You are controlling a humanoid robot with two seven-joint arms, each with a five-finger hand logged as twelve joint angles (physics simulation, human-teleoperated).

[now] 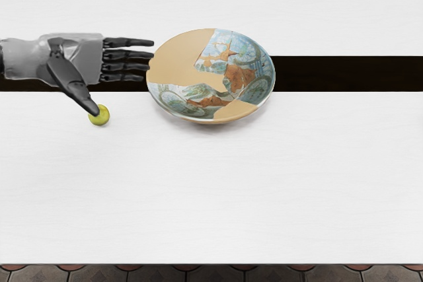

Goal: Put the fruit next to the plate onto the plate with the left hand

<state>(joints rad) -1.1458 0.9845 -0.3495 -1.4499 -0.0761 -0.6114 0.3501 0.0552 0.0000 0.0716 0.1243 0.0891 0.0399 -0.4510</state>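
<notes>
One left hand, one fruit and one plate are counted over the white tabletop. The arm is seen at the left edge. The hand is held flat, with the four fingers stretched straight, close together and pointed toward the plate, whose rim is found just beyond the fingertips. The thumb is angled down and away from the palm, and nothing is grasped. The small yellow-green fruit is found on the tabletop just below the hand, at the thumb's tip; whether it is touched cannot be told. It is seen lying apart from the plate
</notes>
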